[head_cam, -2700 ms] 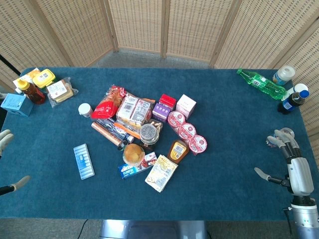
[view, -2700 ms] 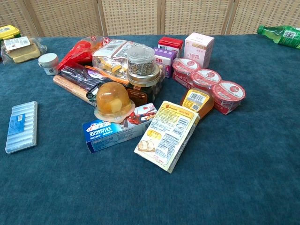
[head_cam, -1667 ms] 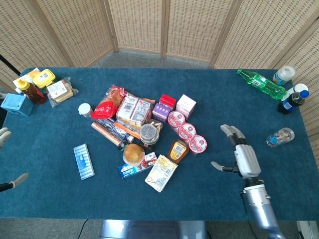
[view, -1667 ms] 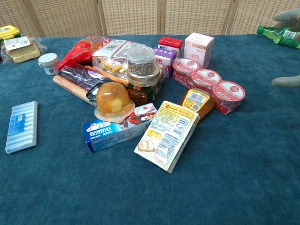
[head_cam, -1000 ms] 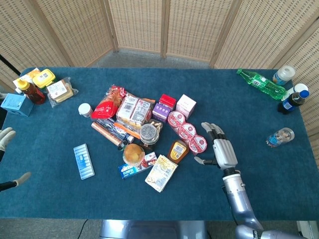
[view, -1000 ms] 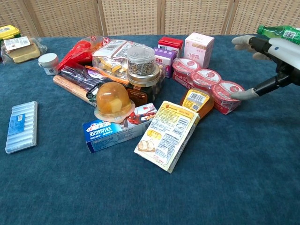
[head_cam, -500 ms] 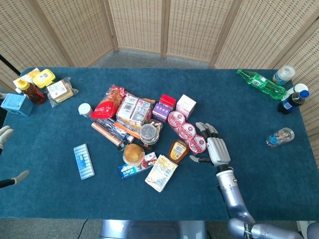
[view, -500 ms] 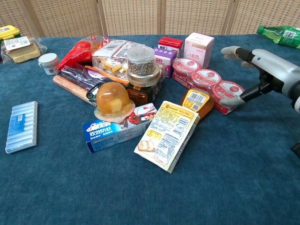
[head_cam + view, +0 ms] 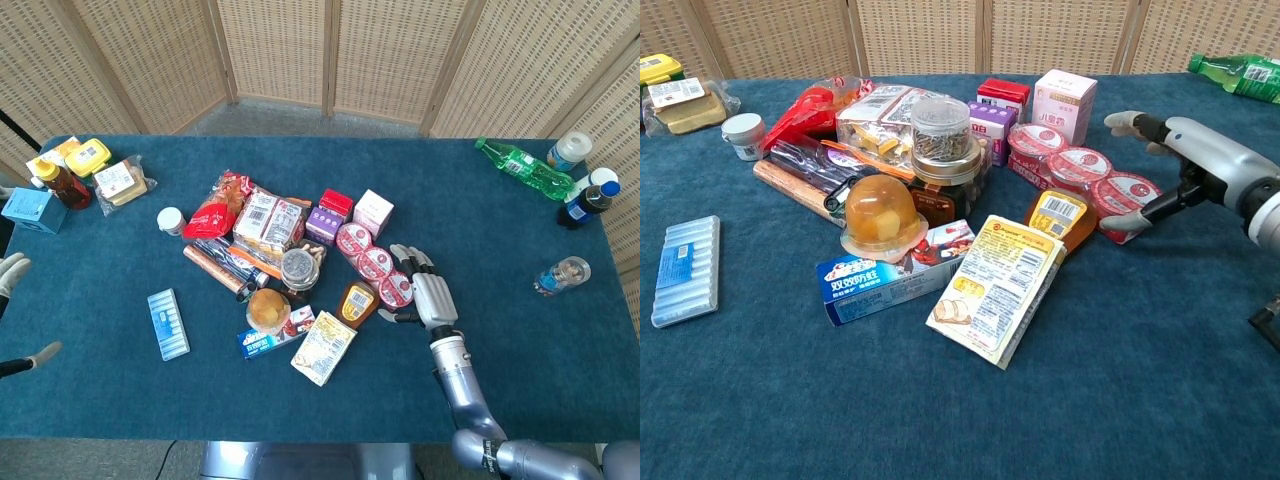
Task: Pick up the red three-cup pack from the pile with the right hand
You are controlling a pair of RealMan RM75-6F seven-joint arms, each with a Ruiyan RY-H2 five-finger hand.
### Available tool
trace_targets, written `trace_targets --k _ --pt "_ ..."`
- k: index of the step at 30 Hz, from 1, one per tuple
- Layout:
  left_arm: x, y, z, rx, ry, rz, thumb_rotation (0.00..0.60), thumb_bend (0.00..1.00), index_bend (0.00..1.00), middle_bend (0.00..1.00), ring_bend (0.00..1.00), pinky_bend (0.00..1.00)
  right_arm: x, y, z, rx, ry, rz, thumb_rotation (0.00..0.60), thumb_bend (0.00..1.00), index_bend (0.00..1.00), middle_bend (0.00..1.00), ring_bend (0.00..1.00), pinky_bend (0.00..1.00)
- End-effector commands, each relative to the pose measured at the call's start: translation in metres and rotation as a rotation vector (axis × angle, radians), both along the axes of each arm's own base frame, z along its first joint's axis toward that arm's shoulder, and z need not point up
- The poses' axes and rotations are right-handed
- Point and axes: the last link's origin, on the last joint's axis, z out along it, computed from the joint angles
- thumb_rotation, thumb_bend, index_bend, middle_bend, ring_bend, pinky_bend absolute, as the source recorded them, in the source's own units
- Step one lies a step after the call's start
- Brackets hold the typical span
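Note:
The red three-cup pack (image 9: 375, 264) (image 9: 1083, 170) lies in a diagonal row at the right edge of the pile, its foil lids facing up. My right hand (image 9: 428, 293) (image 9: 1190, 160) hovers just right of the pack's near cup, fingers spread and empty. Its thumb tip (image 9: 1118, 222) is at the near cup's rim; whether it touches I cannot tell. My left hand (image 9: 14, 312) shows only at the far left edge of the head view, fingers apart, holding nothing.
The pile also holds a pink carton (image 9: 372, 212), a purple box (image 9: 325, 224), an orange sauce pouch (image 9: 357, 303), a yellow-labelled packet (image 9: 324, 348) and a clear jar (image 9: 298, 268). Bottles (image 9: 523, 170) stand at the far right. A blue pack (image 9: 168, 323) lies left.
My right hand has swept in from the table's right edge toward the pile, ending beside the three-cup pack. The pack and the left hand have stayed put.

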Motion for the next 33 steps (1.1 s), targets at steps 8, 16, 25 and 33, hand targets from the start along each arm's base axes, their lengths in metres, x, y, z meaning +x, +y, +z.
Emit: trace_targets --k 8,16,25,33 --pt "-0.001 0.001 -0.001 0.0 0.001 0.004 0.6 0.13 0.0 0.0 0.0 0.0 -0.001 -0.01 -0.004 0.001 0.003 -0.01 0.6 0.0 0.0 0.0 0.0 0.0" --pt "-0.001 0.001 -0.001 0.0 0.004 0.008 0.6 0.13 0.0 0.0 0.0 0.0 -0.002 -0.014 -0.007 0.005 0.013 -0.014 0.6 0.0 0.0 0.0 0.0 0.0" --pt "-0.001 0.002 -0.002 -0.003 0.006 0.008 0.6 0.13 0.0 0.0 0.0 0.0 -0.004 -0.017 -0.012 0.007 0.038 -0.008 0.6 0.0 0.0 0.0 0.0 0.01" --pt "-0.002 0.002 -0.003 -0.003 0.01 0.01 0.6 0.13 0.0 0.0 0.0 0.0 -0.006 -0.02 -0.017 0.025 0.066 -0.001 0.6 0.0 0.18 0.43 0.41 0.49"
